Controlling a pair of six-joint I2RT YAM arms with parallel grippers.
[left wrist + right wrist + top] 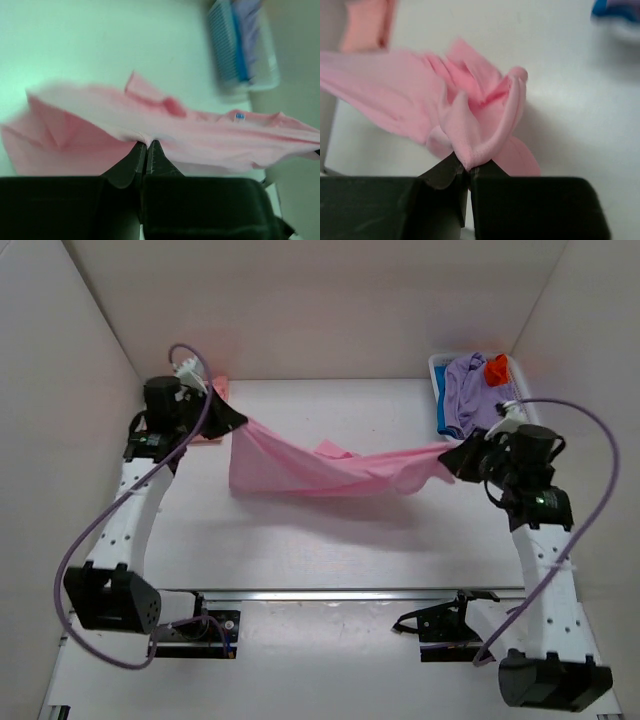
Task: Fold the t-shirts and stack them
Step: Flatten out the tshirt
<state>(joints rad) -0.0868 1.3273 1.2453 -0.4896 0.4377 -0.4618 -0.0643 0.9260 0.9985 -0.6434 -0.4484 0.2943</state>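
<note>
A light pink t-shirt (320, 468) hangs stretched between my two grippers above the table, sagging in the middle. My left gripper (232, 422) is shut on its left end; in the left wrist view the jaws (146, 143) pinch the cloth's edge (150, 125). My right gripper (452, 455) is shut on its right end; in the right wrist view the jaws (468, 167) pinch a bunched fold (470, 115). A salmon-peach t-shirt (213, 410) lies at the back left, mostly hidden behind the left arm; it also shows in the right wrist view (367, 25).
A white slatted basket (437, 390) stands at the back right corner, holding lavender (472, 390), orange (496, 369) and blue (445, 418) shirts. White walls enclose the table on three sides. A metal rail (340, 595) runs along the near edge.
</note>
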